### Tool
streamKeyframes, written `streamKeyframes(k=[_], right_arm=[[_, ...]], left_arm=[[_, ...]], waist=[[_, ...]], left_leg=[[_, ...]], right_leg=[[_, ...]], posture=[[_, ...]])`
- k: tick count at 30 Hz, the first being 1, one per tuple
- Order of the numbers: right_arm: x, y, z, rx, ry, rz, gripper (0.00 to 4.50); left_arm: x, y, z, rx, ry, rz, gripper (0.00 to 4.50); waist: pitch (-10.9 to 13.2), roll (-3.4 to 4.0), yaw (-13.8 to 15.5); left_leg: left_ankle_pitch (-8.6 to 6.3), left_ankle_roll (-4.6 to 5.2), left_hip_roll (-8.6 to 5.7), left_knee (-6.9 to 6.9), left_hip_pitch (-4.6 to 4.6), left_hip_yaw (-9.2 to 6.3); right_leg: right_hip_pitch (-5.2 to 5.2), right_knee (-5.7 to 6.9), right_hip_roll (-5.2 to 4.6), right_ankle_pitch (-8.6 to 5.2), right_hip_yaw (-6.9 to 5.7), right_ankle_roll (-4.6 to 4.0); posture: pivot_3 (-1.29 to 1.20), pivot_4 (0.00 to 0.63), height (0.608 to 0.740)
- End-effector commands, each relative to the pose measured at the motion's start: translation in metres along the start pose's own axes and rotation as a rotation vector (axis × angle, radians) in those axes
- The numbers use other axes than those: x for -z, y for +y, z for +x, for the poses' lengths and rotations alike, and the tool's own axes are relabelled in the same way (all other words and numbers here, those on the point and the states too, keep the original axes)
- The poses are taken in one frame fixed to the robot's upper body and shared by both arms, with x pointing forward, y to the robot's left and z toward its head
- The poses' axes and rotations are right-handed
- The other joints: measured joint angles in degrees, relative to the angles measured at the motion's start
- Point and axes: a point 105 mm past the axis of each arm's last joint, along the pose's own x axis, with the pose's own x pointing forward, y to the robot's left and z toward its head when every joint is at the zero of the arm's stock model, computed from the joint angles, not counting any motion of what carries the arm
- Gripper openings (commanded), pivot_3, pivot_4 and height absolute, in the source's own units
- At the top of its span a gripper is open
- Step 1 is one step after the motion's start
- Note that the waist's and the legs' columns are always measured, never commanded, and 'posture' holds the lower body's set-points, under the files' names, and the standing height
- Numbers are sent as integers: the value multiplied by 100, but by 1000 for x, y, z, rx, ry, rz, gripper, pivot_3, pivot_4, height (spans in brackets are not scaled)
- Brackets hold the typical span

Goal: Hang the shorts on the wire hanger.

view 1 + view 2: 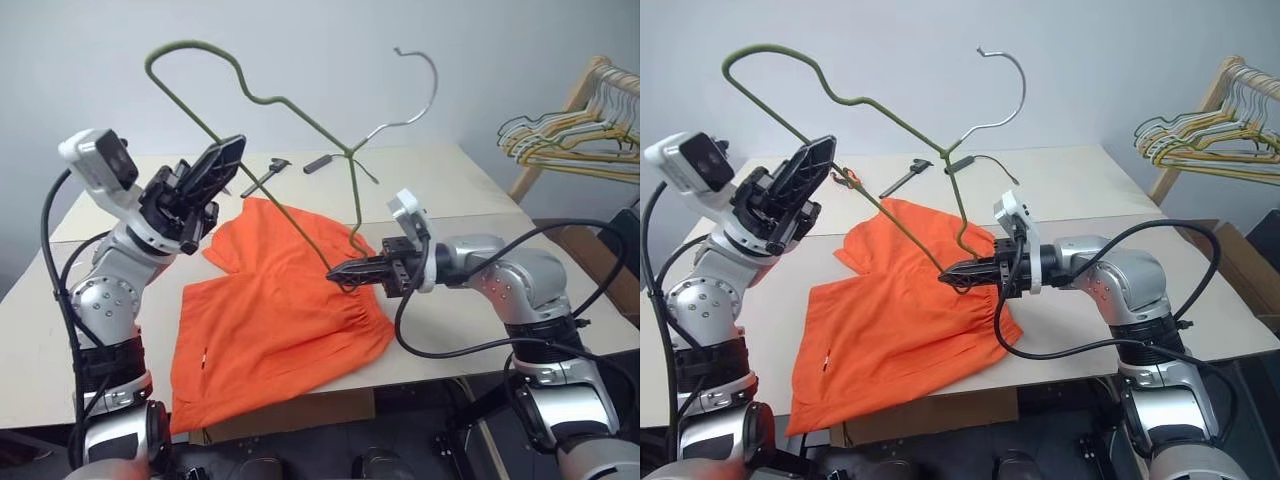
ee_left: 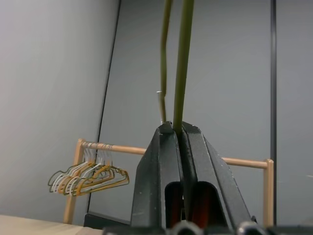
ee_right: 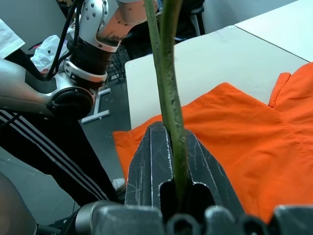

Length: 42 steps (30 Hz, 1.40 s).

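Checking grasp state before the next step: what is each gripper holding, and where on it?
Both hold the wire hanger: left gripper shut on its long straight bar, right gripper shut on the bent lower corner, above the shorts.

Wire hanger [image 1: 890,110] in both pincers

Looks like a robotics lab or test room, not a home. Plain grey walls, bare pale tabletop [image 1: 480,190] made of tables pushed together, a wooden rack [image 1: 600,90] at the side with bunched yellow and pale hangers [image 1: 560,145]. Loose black cable [image 1: 985,160] and a small tool [image 1: 265,175] lie on the tabletop. A person in striped track trousers [image 3: 54,156] stands close by.
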Motion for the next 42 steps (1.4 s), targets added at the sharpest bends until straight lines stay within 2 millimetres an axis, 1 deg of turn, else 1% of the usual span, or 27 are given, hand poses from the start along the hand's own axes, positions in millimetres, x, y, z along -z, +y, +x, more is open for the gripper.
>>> streamKeyframes(k=[1, 2, 3, 5, 6, 8, 10, 11, 12, 13, 15, 16, 17, 18, 20, 21, 23, 25, 27, 29, 33, 35, 38, 42], right_arm=[[-9, -3, -6, 41, -43, -15, 0], [-10, -3, -6, 46, -50, -13, 0], [-13, -3, -8, 51, -64, -10, 0], [-18, -3, -14, 73, -92, 2, 0], [-20, -4, -19, 92, -100, 15, 0], [-19, -4, -27, 125, -101, 39, 0], [-12, -5, -41, 171, -74, 104, 0], [-6, -5, -48, 195, -55, 138, 0], [3, -3, -58, 219, -20, 208, 0], [9, -2, -65, 234, 3, 255, 0], [32, -3, -85, 322, 69, 396, 0], [40, -4, -91, 359, 91, 433, 0], [53, -1, -98, 410, 143, 444, 0], [61, 2, -102, 438, 178, 442, 0], [79, 11, -112, 443, 215, 567, 0], [84, 15, -116, 436, 214, 616, 0], [95, 27, -126, 383, 208, 800, 0], [105, 33, -137, 370, 192, 951, 0], [112, 35, -146, 377, 185, 1034, 0], [114, 34, -149, 385, 183, 1071, 0], [126, 33, -156, 408, 233, 1128, 0], [131, 29, -159, 426, 231, 1154, 0], [133, 23, -164, 448, 212, 1156, 0], [134, 19, -163, 452, 211, 1151, 0]], left_arm=[[9, 1, 3, -8, 50, 14, 790], [12, 2, 3, -17, 65, 16, 1062], [18, 6, 1, -44, 103, 23, 1458], [38, 18, -7, -132, 243, 47, 2130], [53, 29, -15, -207, 350, 73, 2495], [69, 43, -28, -295, 491, 127, 3173], [81, 49, -45, -326, 636, 189, 3832], [83, 51, -52, -336, 680, 204, 4194], [82, 50, -58, -332, 717, 218, 4470], [81, 49, -61, -327, 735, 225, 4470], [85, 44, -73, -278, 861, 339, 4470], [88, 42, -77, -252, 911, 387, 4470], [89, 40, -80, -249, 935, 394, 4470], [89, 40, -82, -252, 941, 390, 4470], [91, 30, -87, -203, 992, 416, 4470], [93, 26, -89, -175, 1019, 431, 4470], [99, 14, -96, -92, 1089, 461, 4470], [101, 3, -93, -28, 1074, 463, 4470], [98, -6, -85, 11, 1005, 443, 4470], [97, -9, -82, 27, 976, 438, 4470], [101, -8, -85, 43, 1016, 455, 4470], [101, -9, -84, 45, 1015, 453, 4470], [102, -11, -84, 47, 1015, 450, 4470], [103, -16, -83, 59, 1010, 445, 4470]], waist=[[0, 0, -4], [0, 0, -3], [0, 0, -5], [0, 1, -16], [0, 1, -24], [0, 1, -25], [0, 1, -30], [1, 2, -38], [1, 2, -38], [1, 1, -37], [1, 2, -39], [1, 2, -37], [1, 3, -41], [1, 3, -39], [2, 3, -39], [2, 3, -40], [3, 4, -59], [3, 4, -64], [3, 4, -64], [3, 4, -57], [3, 9, -79], [2, 9, -90], [2, 9, -81], [3, 10, -78]], left_leg=[[0, 0, 0, 0, 0, 0], [0, 0, 0, 0, 0, 0], [0, 0, 0, 0, -1, 0], [0, 0, 0, 0, -1, 1], [0, 0, -1, 0, -1, 1], [0, 0, -1, 0, 0, 1], [0, 0, 0, 0, 0, 2], [-1, 0, 1, 0, -2, 2], [-2, 1, 1, -1, -5, 4], [-2, 2, 2, 0, -15, 4], [-5, 7, 4, 0, -21, 5], [-7, 11, 4, 0, -21, 7], [-9, 13, 6, -1, -20, 7], [-10, 14, 6, -1, -20, 10], [-13, 19, 6, -1, -21, 10], [-13, 19, 5, -1, -21, 11], [-14, 20, 5, 0, -19, 12], [-14, 20, 7, 0, -16, 16], [-13, 21, 8, 1, -11, 15], [-13, 21, 10, 5, -9, 12], [-13, 21, 13, 6, -8, 13], [-13, 21, 13, 7, -9, 13], [-13, 22, 10, 13, -14, 12], [-19, 30, 13, 31, -20, 13]], right_leg=[[0, 0, 0, 0, 0, 0], [0, 0, 1, 0, 0, 0], [-1, 0, 0, 0, 0, 0], [-1, 0, 0, 0, 0, 0], [-1, 0, 0, 0, 0, 0], [-1, 0, 1, 0, -1, 0], [-2, 1, 2, 0, -1, 0], [-3, -2, 1, 0, -3, -1], [-9, -1, 0, 0, -1, -1], [-16, -3, -1, 0, -2, -1], [-20, -9, -2, -1, -3, -1], [-21, -10, -3, -1, -2, -1], [-20, -13, -2, -2, -3, -2], [-21, -13, -3, -2, -1, -2], [-20, -14, -6, -4, -1, 1], [-21, -14, -7, -4, 1, 2], [-20, -13, -7, -4, 3, 2], [-18, -13, -6, -4, 8, 2], [-12, -13, -6, -4, 7, 1], [-10, -11, -5, -5, 6, 2], [-11, -7, 3, -6, 9, 4], [-12, -7, 3, -6, 10, 5], [-12, -7, 1, -6, 9, 5], [-13, -6, 1, -5, 8, 7]], posture=[[61, 0, 740], [57, 0, 740], [45, 0, 740], [36, 0, 740], [35, 0, 740], [34, 0, 740], [29, 0, 740], [28, 0, 740], [23, 0, 740], [23, 0, 740], [17, 0, 740], [15, 0, 740], [9, 0, 740], [6, 0, 740], [4, 0, 740], [4, 0, 740], [5, 0, 740], [-1, 0, 740], [-1, 0, 740], [-1, 0, 740], [7, 0, 740], [17, 0, 740], [19, 0, 740], [17, 0, 740]])
